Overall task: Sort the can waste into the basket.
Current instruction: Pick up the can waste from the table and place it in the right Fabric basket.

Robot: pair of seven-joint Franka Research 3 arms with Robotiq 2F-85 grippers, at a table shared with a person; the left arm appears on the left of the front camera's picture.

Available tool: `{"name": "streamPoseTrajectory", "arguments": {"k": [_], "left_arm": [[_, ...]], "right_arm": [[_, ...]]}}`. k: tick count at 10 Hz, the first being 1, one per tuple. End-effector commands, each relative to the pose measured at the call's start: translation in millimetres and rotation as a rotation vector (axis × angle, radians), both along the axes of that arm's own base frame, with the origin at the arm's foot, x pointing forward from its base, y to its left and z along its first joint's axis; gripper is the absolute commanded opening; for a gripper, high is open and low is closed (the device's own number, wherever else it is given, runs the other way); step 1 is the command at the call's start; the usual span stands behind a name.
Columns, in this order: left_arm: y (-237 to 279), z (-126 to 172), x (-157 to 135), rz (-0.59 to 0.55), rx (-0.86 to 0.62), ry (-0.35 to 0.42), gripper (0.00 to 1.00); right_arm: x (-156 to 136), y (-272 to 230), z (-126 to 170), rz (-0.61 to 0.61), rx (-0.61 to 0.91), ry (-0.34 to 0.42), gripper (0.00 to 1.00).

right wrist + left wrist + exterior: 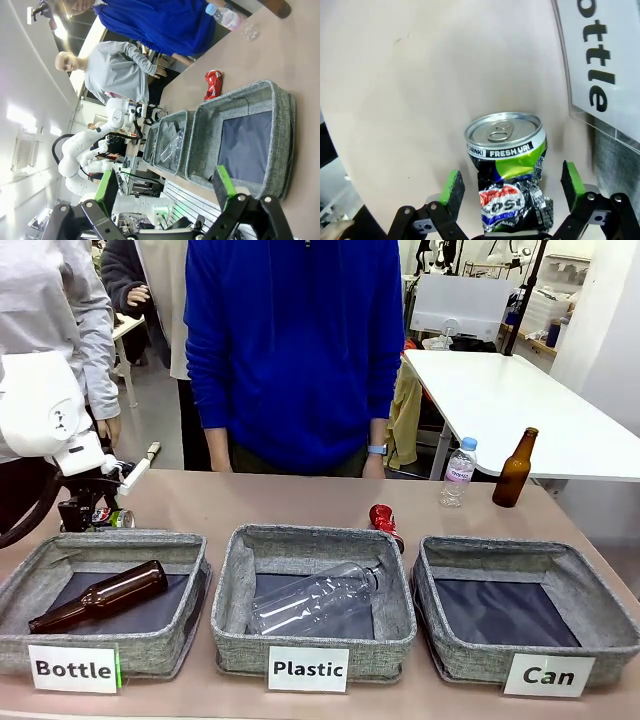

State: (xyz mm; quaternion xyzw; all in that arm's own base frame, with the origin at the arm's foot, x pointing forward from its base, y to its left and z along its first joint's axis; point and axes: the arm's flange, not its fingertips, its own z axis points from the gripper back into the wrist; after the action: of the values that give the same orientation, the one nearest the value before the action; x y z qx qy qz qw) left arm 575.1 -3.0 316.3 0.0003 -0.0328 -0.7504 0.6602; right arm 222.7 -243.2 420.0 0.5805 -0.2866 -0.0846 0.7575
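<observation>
Far left on the beige table (300, 502), our wide-open, empty left gripper (512, 184) straddles the crushed silver-dark drink can (505, 135); next, we reckon: close, lift, carry to the grey fabric "Can" basket (520, 552).

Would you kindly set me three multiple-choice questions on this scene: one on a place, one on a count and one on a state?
1. Where does the red can lie?
A in the "Can" basket; B in the "Bottle" basket; C on the bare table.

2. How many bottles stand upright on the table?
A one; B two; C four.

3. How is the robot's left hand?
A open, with a crushed dark can between its fingers; B shut on a bottle; C open above the "Plastic" basket.

Answers:
1 C, it lies on the tabletop, in no basket.
2 B, a clear water bottle and a brown bottle stand at the far right.
3 A, the green pads stand apart on either side of the can.
</observation>
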Motion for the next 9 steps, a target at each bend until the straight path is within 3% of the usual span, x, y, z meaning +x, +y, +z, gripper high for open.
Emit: {"name": "streamPoseTrajectory", "arguments": {"k": [1,8,9], "left_arm": [[-2,-10,4,0.020,0.032,0.019,1.00],[-5,-20,19,0.038,0.048,0.061,1.00],[-5,-19,19,0.040,0.048,0.054,0.41]], "right_arm": [[2,-1,2,-0.005,0.004,-0.037,1.00],[2,-1,2,-0.005,0.004,-0.037,1.00],[2,-1,2,-0.005,0.004,-0.037,1.00]]}}
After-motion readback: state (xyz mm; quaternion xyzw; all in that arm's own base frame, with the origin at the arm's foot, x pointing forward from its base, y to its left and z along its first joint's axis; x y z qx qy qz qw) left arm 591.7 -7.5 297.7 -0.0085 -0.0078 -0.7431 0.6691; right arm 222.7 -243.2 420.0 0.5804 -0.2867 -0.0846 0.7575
